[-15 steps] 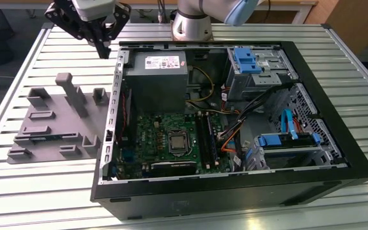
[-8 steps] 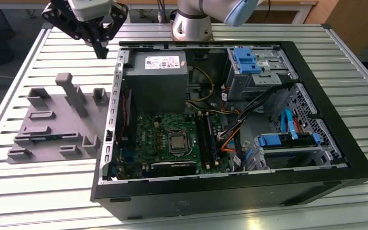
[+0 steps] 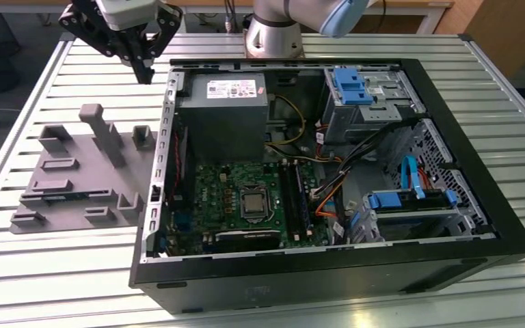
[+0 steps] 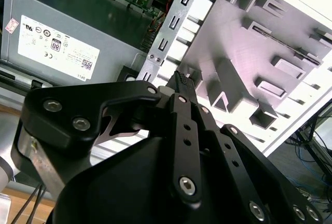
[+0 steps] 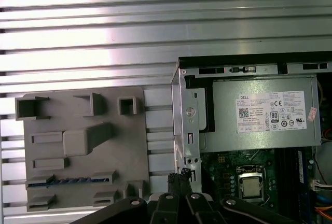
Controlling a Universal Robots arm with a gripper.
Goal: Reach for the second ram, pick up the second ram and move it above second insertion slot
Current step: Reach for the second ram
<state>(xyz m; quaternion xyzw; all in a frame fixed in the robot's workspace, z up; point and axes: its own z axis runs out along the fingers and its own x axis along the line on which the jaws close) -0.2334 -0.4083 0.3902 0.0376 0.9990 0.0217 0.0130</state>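
Observation:
A ram stick (image 5: 67,181) with a blue-green edge lies in a holder of the grey fixture plate (image 3: 71,147) at the exterior view's left, beside the open computer case (image 3: 335,273). In the exterior view the same ram (image 3: 60,198) is a dark strip near the plate's front. My gripper (image 3: 144,75) hangs high above the table's far left corner, behind the plate and well away from the ram. Its black fingers (image 4: 181,81) lie pressed together with nothing between them. The long black memory slots (image 3: 292,198) run along the green motherboard beside the processor socket (image 3: 255,203).
Inside the case there is a grey power supply (image 3: 224,109) at the back, with blue drive brackets (image 3: 349,85) and loose cables (image 3: 335,195) at the exterior view's right. The case's metal wall (image 5: 189,125) stands between the plate and the motherboard. The slatted aluminium table (image 3: 62,273) carries everything.

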